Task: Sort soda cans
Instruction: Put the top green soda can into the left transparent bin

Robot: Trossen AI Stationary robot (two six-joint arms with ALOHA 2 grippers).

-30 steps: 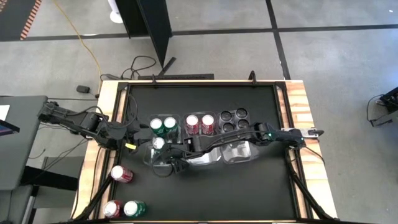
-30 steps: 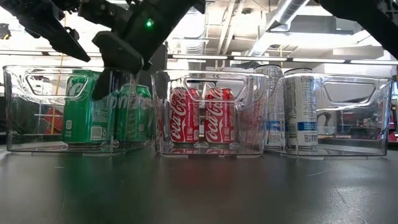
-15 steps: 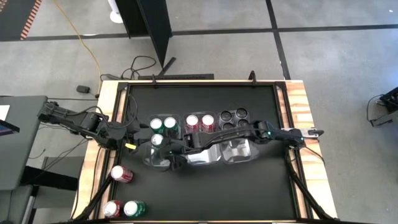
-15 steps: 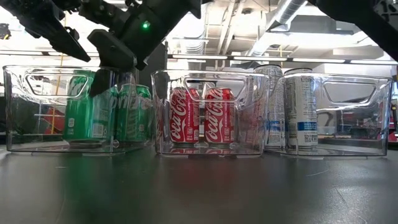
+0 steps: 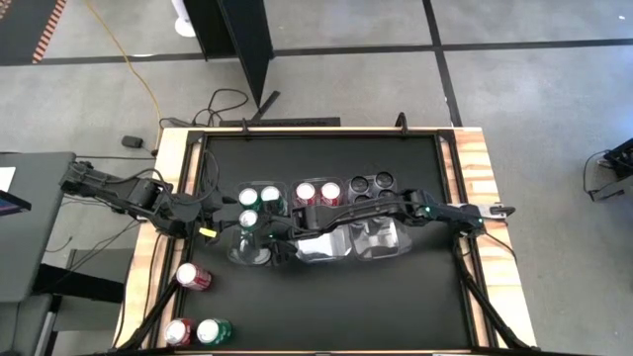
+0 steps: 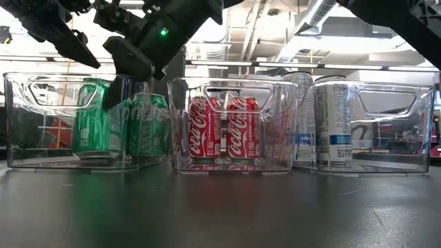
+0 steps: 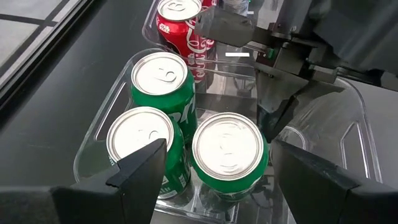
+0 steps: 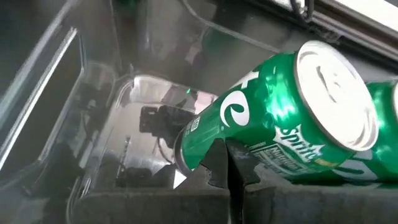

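Note:
Three green soda cans are in the clear left tray (image 5: 242, 252). The nearest one (image 5: 247, 219) is close to the other two (image 5: 259, 198). My right gripper (image 5: 269, 235) reaches across from the table's right into that tray, its fingers shut beside the near can (image 7: 227, 149). My left gripper (image 7: 217, 152) hangs open above the tray's left side, touching nothing. Two red cans (image 5: 317, 194) stand in the middle tray and silver-grey cans (image 6: 334, 120) in the right tray. Two red cans (image 5: 193, 277) (image 5: 178, 331) and a green can (image 5: 213, 331) sit on the table near its left corner. My right gripper's shut fingers (image 8: 219, 155) lie against the side wall (image 8: 249, 134) of the near green can, high on the body, coming slanting down from the table's right and near side. The can is tipped, leaning away toward the other green cans.
Three clear trays stand in a row across the table's middle: left (image 6: 41, 124), middle (image 6: 238, 89) and right (image 6: 386, 103). The right arm (image 5: 396, 210) stretches over the middle and right trays. Bare black table (image 5: 376, 297) lies toward the near edge.
My right gripper has moved a little toward the table's far edge inside the left tray. The near green can has slid with it along the tray floor, closer to the two other green cans.

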